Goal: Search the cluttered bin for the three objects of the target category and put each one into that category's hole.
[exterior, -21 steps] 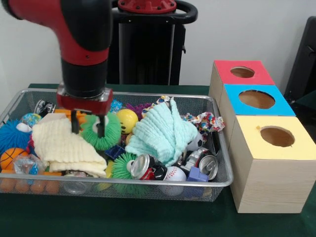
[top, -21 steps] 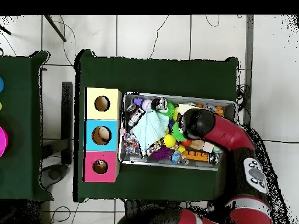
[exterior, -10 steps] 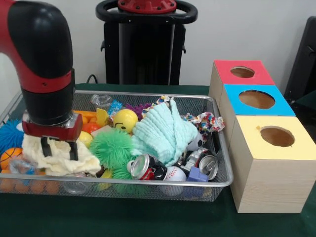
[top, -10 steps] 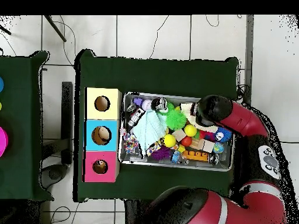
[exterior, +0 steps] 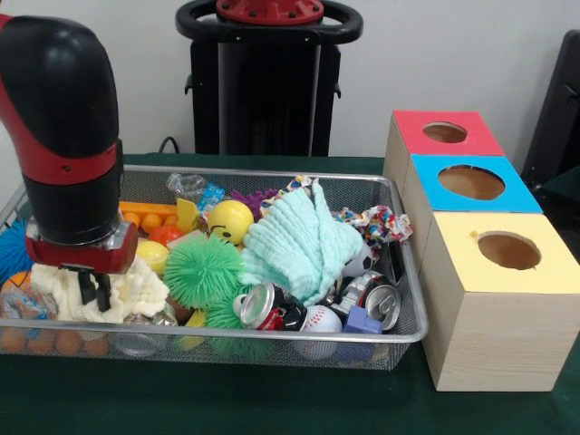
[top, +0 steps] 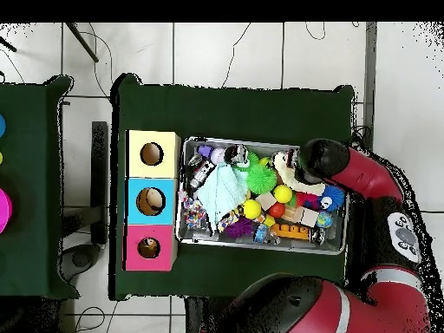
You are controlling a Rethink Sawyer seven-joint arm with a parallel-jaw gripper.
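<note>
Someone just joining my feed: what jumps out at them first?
The big red-and-black arm at the front view's left, its end effector closed on a bunched cream cloth at the wire bin's left end. Next, the mint-green cloth heaped mid-bin beside a spiky green ball. Right of the bin stand red, blue and yellow holed boxes.

Wire-mesh metal bin; crinkled cloths, mint and cream; spiky rubbery green ball; glossy cans; matt wooden boxes; green felt table.

No readable text, labels or numbers anywhere; print on cans too small to make out.
</note>
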